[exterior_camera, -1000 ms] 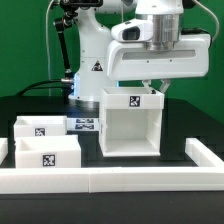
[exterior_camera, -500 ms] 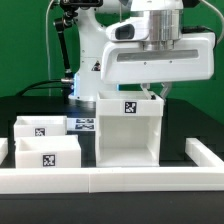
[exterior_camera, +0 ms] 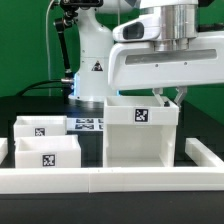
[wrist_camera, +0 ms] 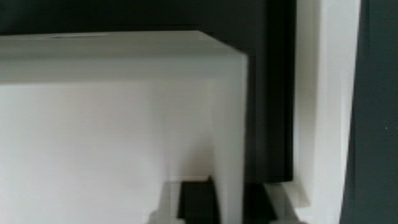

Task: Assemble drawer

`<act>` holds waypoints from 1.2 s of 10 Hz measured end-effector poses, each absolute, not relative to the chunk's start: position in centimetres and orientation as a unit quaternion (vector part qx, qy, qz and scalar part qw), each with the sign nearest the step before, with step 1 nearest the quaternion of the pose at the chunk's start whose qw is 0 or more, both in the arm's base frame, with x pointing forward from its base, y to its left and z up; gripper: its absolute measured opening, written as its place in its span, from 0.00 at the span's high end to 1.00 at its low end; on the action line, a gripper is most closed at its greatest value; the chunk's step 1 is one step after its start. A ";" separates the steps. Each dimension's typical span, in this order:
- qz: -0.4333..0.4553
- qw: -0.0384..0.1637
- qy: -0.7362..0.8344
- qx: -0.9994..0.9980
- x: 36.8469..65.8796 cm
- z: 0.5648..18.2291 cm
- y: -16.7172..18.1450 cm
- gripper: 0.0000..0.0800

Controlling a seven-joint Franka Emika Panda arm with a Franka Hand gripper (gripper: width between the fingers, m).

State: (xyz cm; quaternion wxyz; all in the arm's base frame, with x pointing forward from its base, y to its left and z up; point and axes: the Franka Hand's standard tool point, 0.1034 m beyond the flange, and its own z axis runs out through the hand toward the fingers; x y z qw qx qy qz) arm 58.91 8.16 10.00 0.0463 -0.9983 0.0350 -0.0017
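Observation:
The drawer's white boxy casing (exterior_camera: 140, 140) stands upright in the middle of the black table, its open side toward the camera and a square tag on its top front edge. My gripper (exterior_camera: 165, 97) comes down from above and is shut on the casing's top wall near the exterior view's right corner. In the wrist view the casing (wrist_camera: 125, 110) fills most of the picture, and my gripper (wrist_camera: 237, 200) has its dark fingers (wrist_camera: 192, 200) on either side of a thin wall. Two shallow tagged trays (exterior_camera: 40, 128) (exterior_camera: 45, 155) lie at the exterior view's left.
The marker board (exterior_camera: 85, 124) lies flat behind the trays. A low white rail (exterior_camera: 100, 180) edges the table's front, with a side piece (exterior_camera: 205, 155) at the exterior view's right, close to the casing. The robot's base stands behind.
My gripper has carried the casing toward the exterior view's right and nearer the front rail. The trays have not moved.

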 end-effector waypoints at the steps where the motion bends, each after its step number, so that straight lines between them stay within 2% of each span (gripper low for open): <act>1: -0.002 0.046 0.035 -0.998 58.9 10.0 8.2 0.95; 7: 0.003 0.048 0.224 -0.973 58.8 9.8 9.3 0.95; 12: 0.011 0.055 0.378 -0.924 59.8 10.0 9.6 0.95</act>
